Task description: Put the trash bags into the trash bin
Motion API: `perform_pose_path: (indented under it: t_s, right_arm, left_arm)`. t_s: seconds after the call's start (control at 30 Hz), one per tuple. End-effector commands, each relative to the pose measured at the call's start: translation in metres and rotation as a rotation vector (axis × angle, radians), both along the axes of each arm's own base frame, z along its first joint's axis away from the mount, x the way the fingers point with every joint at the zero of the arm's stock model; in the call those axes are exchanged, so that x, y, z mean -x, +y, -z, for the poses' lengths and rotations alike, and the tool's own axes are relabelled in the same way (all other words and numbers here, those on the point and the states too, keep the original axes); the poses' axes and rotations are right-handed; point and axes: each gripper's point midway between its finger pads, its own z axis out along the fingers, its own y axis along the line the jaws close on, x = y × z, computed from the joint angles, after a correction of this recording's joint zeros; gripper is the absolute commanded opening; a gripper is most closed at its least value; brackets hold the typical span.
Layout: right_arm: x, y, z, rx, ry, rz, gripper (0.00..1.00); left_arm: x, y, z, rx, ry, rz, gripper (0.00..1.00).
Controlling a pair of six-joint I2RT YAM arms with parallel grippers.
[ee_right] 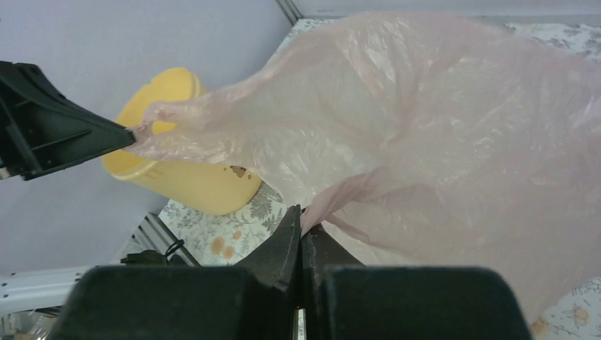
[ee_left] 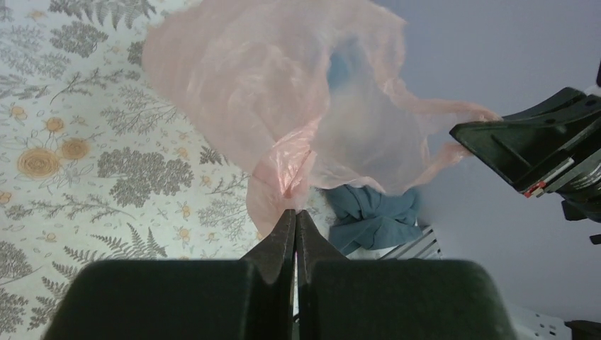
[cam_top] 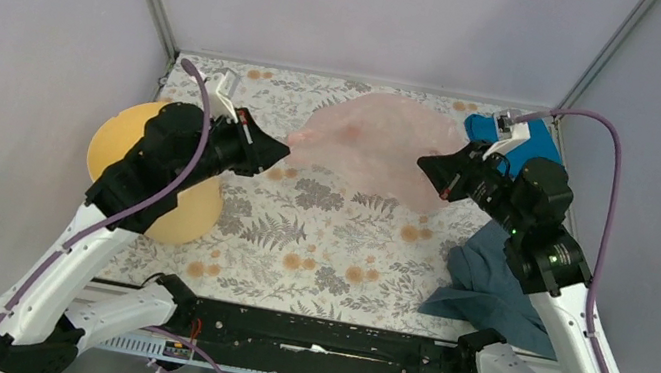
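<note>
The trash bag (cam_top: 373, 148), thin and pale pink, hangs spread between the two hands above the far middle of the desk (cam_top: 326, 247) in the top view. The left hand (cam_top: 284, 148) pinches its left edge and the right hand (cam_top: 423, 165) its right edge. The trash bin (cam_top: 127, 137) stands at the desk's left side, partly under the left arm and apart from the bag. A bright blue cloth (cam_top: 542, 141) lies in the far right corner and a grey-blue cloth (cam_top: 483, 283) near the right arm.

From the left wrist, the fingers are pressed together on a bunched pink fold (no gap shows between them), and the bag billows beyond, reaching the right hand's tip.

From the right wrist, the fingers are clamped on a twisted strip of the bag. The film stretches to the left hand, with the yellow bin behind it.
</note>
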Motion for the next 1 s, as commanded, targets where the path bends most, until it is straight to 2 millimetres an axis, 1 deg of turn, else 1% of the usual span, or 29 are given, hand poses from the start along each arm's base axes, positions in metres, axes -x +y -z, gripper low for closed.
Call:
perform_pose_path:
  t_s: [0.0,0.07,0.17,0.27,0.33,0.4,0.47,0.53,0.67,0.77,0.8,0.97]
  right_arm:
    - [0.017,0.009,-0.024,-0.039,-0.029,-0.091,0.00]
    - [0.017,0.019,-0.031,-0.076,-0.028,-0.136,0.00]
    - [0.014,0.038,-0.042,-0.171,0.003,-0.207,0.00]
    - [0.019,0.068,-0.048,-0.223,0.013,-0.291,0.00]
    - [0.024,0.087,-0.048,-0.211,0.017,-0.334,0.04]
    - [0.026,0.100,-0.054,-0.228,-0.004,-0.378,0.08]
    - [0.023,0.102,-0.052,-0.237,-0.003,-0.371,0.09]
    - [0.022,0.100,-0.051,-0.235,-0.016,-0.356,0.12]
    - [0.027,0.099,-0.043,-0.239,-0.022,-0.375,0.23]
    - [0.029,0.099,-0.036,-0.234,-0.021,-0.384,0.30]
    - [0.029,0.099,-0.034,-0.231,-0.022,-0.382,0.34]
    - [0.029,0.100,-0.023,-0.213,-0.015,-0.391,0.45]
  left_arm:
    - [0.011,-0.004,-0.041,0.058,-0.069,0.051,0.00]
    - [0.009,-0.014,-0.051,0.092,-0.080,0.089,0.00]
    - [0.008,-0.036,-0.067,0.169,-0.092,0.171,0.00]
    - [0.007,-0.055,-0.083,0.213,-0.108,0.204,0.00]
    - [0.004,-0.071,-0.089,0.209,-0.110,0.202,0.00]
    - [0.004,-0.087,-0.095,0.200,-0.122,0.212,0.00]
    - [0.001,-0.098,-0.093,0.181,-0.114,0.203,0.00]
    - [-0.004,-0.102,-0.090,0.177,-0.102,0.185,0.00]
    - [-0.011,-0.109,-0.084,0.178,-0.086,0.170,0.00]
    - [-0.015,-0.113,-0.079,0.172,-0.076,0.167,0.00]
    - [-0.016,-0.114,-0.080,0.171,-0.077,0.165,0.00]
    - [-0.020,-0.116,-0.082,0.161,-0.090,0.159,0.00]
